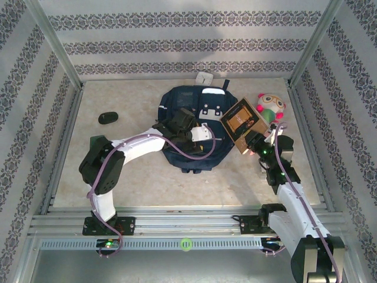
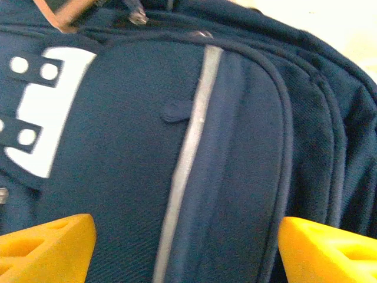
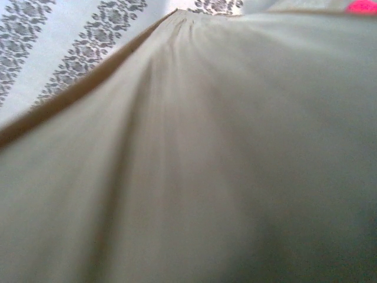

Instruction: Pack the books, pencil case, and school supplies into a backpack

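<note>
Patterned walls [image 1: 177, 35] close in a pale table [image 1: 135, 171] on three sides.

At the middle of the table the left claw [image 1: 202, 134] hangs over the near half of the backpack [image 1: 177, 105]. Its yellow fingers [image 2: 50, 247] are spread wide with nothing between them but navy fabric. In the left wrist view a light grey stripe [image 2: 188, 153] runs up the front pocket between the fingers. A white patch [image 2: 44, 118] with dark tabs sits to the left of the stripe. The left arm itself lies across the left side of the bag and covers that part from above.

To the right, the right claw [image 1: 250, 143] pinches the near edge of the brown book [image 1: 241, 121]. The book is held tilted off the table, with its far corner overlapping the backpack's right edge. In the right wrist view the book is a blurred pale sheet pressed close to the lens. The fingers cannot be made out there.

Just right of the book stands a pink-and-green plush toy [image 1: 270, 107], partly behind the book's edge. Beyond the backpack's far end, near the far wall, lies the pencil case [image 1: 205, 77], which is small and pale with its details too small to read. A black oval object [image 1: 108, 118] rests well apart on the left.
</note>
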